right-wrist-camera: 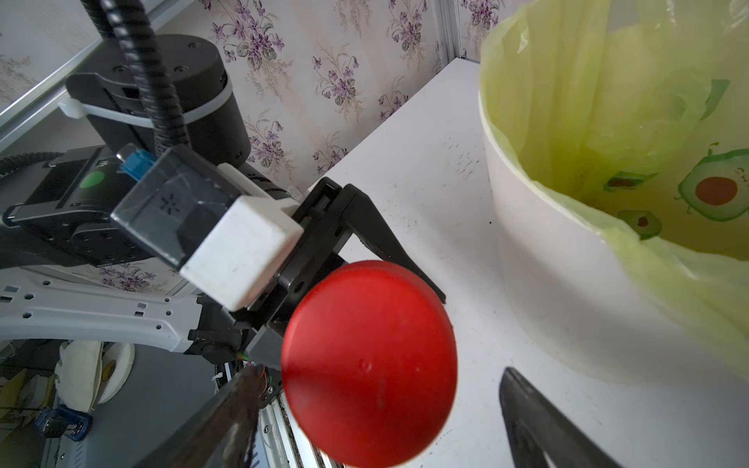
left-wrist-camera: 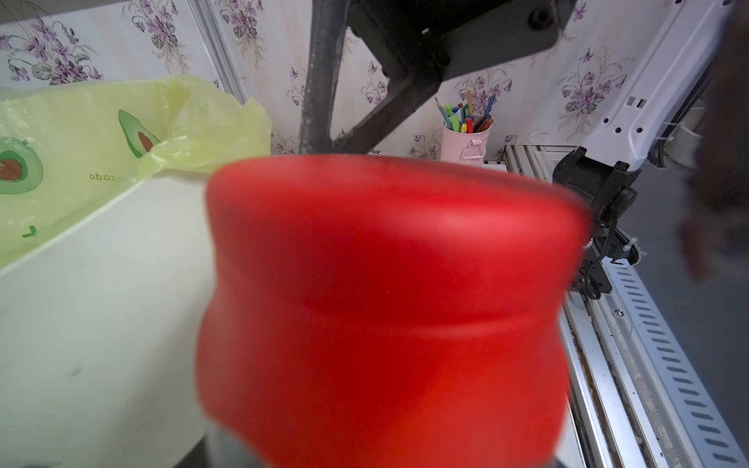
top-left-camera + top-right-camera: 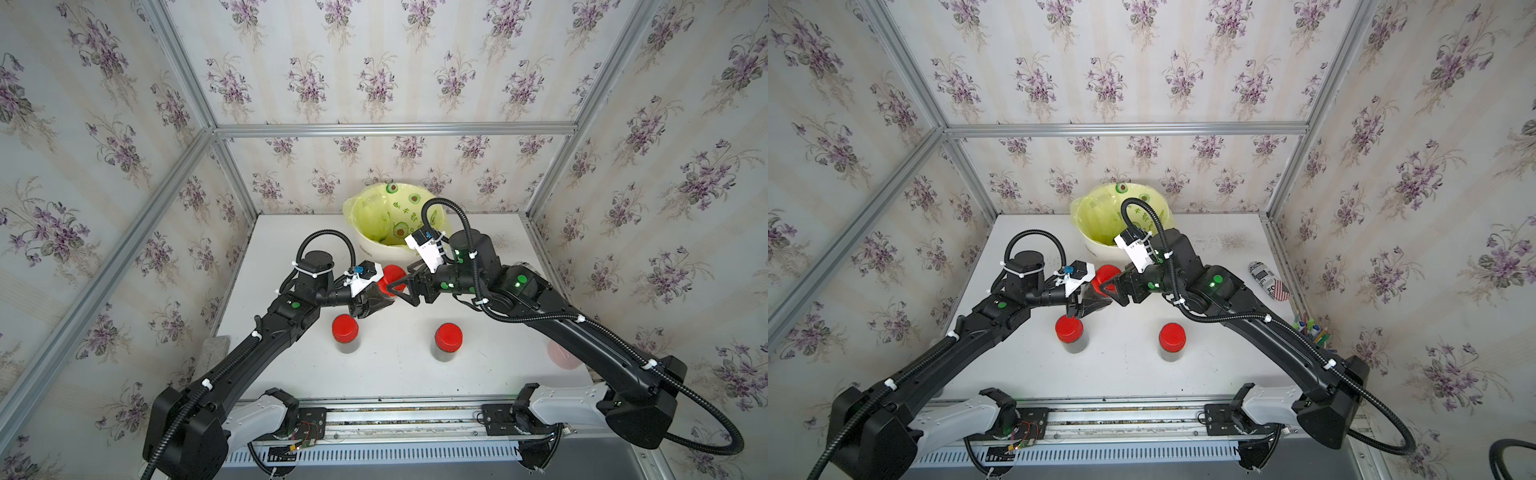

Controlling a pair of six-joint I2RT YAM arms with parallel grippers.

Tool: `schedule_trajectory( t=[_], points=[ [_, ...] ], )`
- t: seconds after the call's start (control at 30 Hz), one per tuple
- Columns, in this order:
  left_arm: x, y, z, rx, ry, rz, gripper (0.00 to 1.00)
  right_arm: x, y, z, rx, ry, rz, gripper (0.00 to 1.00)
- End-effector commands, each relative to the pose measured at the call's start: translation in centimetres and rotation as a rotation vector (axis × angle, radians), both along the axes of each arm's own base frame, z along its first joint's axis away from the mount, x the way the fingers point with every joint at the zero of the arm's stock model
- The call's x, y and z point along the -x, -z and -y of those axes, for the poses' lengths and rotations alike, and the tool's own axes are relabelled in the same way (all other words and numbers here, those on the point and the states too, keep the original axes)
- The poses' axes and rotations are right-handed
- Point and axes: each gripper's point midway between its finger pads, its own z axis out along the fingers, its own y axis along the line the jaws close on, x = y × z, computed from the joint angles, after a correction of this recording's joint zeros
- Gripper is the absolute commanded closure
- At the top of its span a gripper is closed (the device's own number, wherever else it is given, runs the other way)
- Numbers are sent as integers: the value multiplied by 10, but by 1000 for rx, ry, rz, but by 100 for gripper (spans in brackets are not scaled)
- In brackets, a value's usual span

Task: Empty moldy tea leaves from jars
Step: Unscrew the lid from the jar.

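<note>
Left hand (image 3: pixel 374 305) clamped on held jar (image 3: pixel 392 277), lifted off counter (image 3: pixel 395 374) and tipped, red lid (image 1: pixel 369 364) aimed at right hand (image 3: pixel 402 286), likely for unscrewing. Right hand spread wide, fingers (image 1: pixel 527 417) flanking lid, no grip yet. Standing on counter: left jar (image 3: pixel 345 332), then right jar (image 3: pixel 448 340), both capped, pale grey below the lids. Behind, between them, white bin (image 3: pixel 374 246) with yellow-green liner (image 3: pixel 368 212), ready for dumping; contents unclear.
</note>
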Motion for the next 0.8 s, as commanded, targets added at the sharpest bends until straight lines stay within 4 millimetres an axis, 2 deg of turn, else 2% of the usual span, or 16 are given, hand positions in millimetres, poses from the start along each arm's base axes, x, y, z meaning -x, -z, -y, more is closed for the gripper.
schedule_trajectory(
  t=[0.0,0.23,0.53,0.77],
  points=[
    [0,-8,2,17,13,31,44,-8,-4,-4,-23,31,4,14],
    [1,-8,2,18,19,29,44,-12,-2,-9,-16,22,12,29],
    [2,-7,2,18,24,31,44,-4,1,-13,16,-74,64,53],
    [6,-10,3,28,44,26,44,5,12,-9,114,-206,195,59]
  ],
)
